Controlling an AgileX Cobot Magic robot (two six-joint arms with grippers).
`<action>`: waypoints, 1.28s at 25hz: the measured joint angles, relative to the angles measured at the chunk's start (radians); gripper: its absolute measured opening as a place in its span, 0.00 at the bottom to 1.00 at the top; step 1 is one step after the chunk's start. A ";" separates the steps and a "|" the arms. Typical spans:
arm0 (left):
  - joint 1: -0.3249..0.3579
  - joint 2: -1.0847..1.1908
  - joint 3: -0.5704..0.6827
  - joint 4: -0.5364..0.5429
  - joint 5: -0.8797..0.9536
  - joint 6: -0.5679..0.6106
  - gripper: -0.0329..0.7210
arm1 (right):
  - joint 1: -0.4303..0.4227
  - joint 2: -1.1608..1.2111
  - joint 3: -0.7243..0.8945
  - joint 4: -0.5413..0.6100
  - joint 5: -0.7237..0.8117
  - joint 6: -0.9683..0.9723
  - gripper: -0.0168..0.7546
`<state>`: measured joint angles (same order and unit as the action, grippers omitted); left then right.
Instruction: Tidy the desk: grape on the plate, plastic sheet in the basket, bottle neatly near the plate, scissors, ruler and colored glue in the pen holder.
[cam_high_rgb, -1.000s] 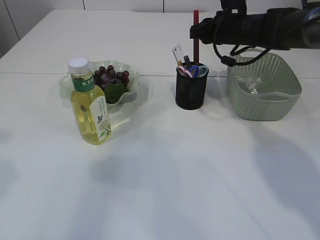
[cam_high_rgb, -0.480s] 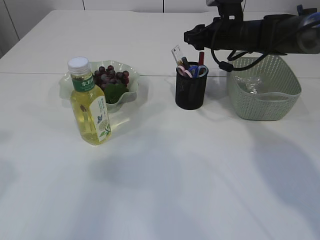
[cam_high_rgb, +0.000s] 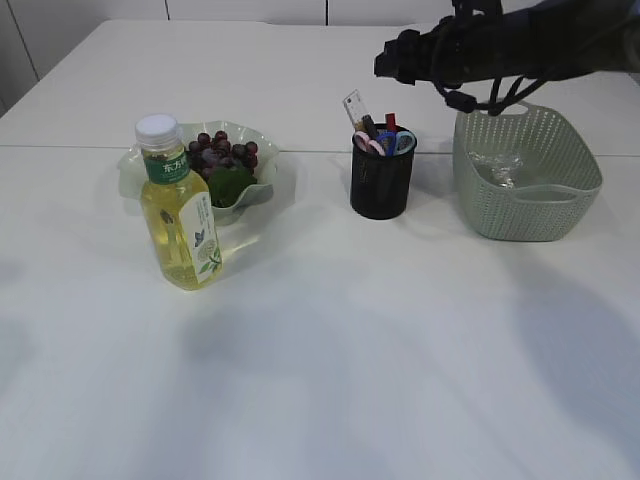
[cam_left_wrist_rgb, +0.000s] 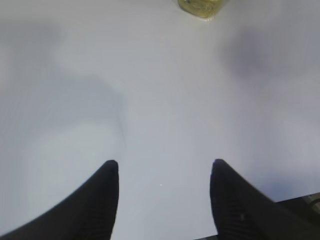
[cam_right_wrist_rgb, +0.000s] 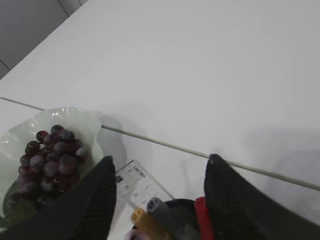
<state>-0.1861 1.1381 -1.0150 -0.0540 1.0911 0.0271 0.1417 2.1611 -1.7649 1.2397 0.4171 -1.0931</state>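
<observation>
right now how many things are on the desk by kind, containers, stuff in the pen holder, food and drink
containers: 3 – plate, pen holder, basket
stationery in the pen holder: at least 5 – ruler, scissors, 2 pens, red glue stick
food and drink: 2 – grapes, bottle
plastic sheet in the basket: 1
total: at least 11

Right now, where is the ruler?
The ruler stands in the pen holder, sticking out on its left side, between the plate and the basket in the exterior view.
</observation>
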 joint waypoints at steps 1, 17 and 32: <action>0.000 0.000 0.000 0.000 -0.001 0.000 0.61 | 0.000 -0.024 0.000 -0.103 0.022 0.081 0.60; 0.000 0.000 0.000 0.001 -0.013 -0.027 0.61 | 0.000 -0.413 0.000 -1.219 0.627 1.086 0.60; 0.000 -0.008 0.000 0.012 -0.112 -0.096 0.82 | 0.000 -0.719 0.000 -1.356 0.835 1.170 0.60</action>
<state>-0.1861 1.1298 -1.0150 -0.0417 0.9792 -0.0687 0.1417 1.4417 -1.7649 -0.1165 1.2521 0.0774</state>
